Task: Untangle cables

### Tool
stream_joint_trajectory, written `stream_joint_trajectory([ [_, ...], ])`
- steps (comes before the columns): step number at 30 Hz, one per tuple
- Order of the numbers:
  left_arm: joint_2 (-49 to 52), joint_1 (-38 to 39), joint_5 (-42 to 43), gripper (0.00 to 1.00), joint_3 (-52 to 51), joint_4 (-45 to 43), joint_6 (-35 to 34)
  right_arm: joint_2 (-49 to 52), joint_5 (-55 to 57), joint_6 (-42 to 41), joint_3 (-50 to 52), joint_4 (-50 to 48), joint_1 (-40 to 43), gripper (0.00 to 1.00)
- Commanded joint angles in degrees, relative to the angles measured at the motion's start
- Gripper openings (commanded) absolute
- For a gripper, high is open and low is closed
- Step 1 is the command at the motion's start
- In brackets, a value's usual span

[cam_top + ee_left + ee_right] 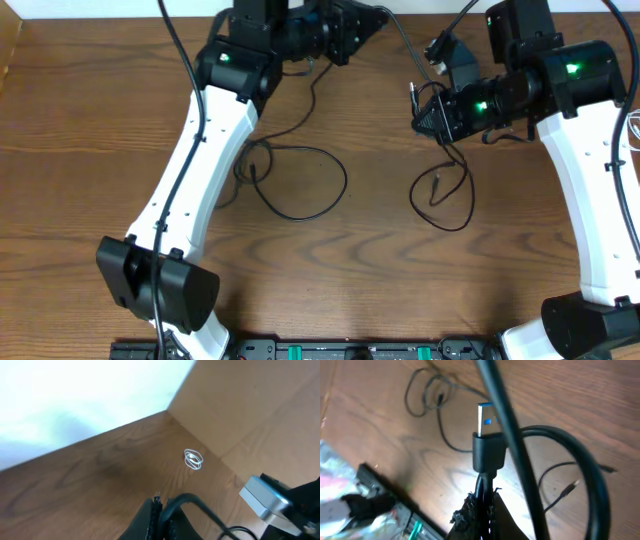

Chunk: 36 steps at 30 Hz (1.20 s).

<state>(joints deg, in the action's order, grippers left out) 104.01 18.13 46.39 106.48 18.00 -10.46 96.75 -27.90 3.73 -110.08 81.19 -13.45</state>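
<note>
Thin black cables lie in loose loops on the wooden table, one loop [300,182] left of centre and another [442,200] to the right. At the back my left gripper [378,20] is shut on a black cable [197,504]. The cable bends over the fingertips of the left gripper [160,509]. My right gripper [420,110] is shut on a black cable just below its USB plug [487,435], which has a blue insert. A thicker black cable [506,420] crosses in front of that plug. A white cable [193,458] lies coiled near the far corner.
A cardboard wall [260,405] rises behind the table's far corner. A black rail [350,350] with green parts runs along the front edge between the two arm bases. A silver block [262,500] on the right arm sits close to my left gripper.
</note>
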Motion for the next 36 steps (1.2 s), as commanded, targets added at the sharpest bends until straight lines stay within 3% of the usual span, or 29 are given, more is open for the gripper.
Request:
stream_joint_trajectory([
  [1, -0.72, -4.5, -7.15, 0.08, 0.48, -1.22, -7.48, -0.61, 5.7, -3.28, 3.34, 0.44, 0.85, 0.01],
  [8, -0.72, -10.12, -16.31, 0.08, 0.48, -0.26, -9.16, -0.61, 5.7, -3.19, 14.01, -1.97, 1.05, 0.01],
  [12, -0.7, -11.74, -17.53, 0.07, 0.48, 2.4, -9.11, -0.61, 3.21, -1.88, 19.61, -3.89, 1.05, 0.01],
  [19, -0.7, -10.93, -17.29, 0.07, 0.48, 11.23, -3.5, -0.74, -25.53, 14.71, 17.57, -4.26, 1.07, 0.02],
  [21, -0.7, -10.93, -17.29, 0.07, 0.48, 13.05, -3.5, -0.74, -29.14, 15.63, 15.78, -4.52, 1.22, 0.15],
  [24, -0.7, -10.93, -17.27, 0.07, 0.48, 14.58, -2.91, -0.74, -28.37, 11.5, 13.07, -6.03, 2.21, 0.57],
  [28, -0.7, -10.93, -14.75, 0.07, 0.48, 15.21, -1.99, -0.74, -24.63, 3.15, 11.69, -9.25, 4.37, 0.83],
  [29, -0.7, -10.93, -13.84, 0.07, 0.48, 15.5, -1.99, -0.74, -23.98, 0.83, 11.69, -10.21, 4.87, 0.88],
  [36, -0.63, -8.94, -10.91, 0.07, 0.46, 25.07, 4.31, -0.74, -1.86, -14.69, 11.74, -12.59, 6.34, 0.87],
])
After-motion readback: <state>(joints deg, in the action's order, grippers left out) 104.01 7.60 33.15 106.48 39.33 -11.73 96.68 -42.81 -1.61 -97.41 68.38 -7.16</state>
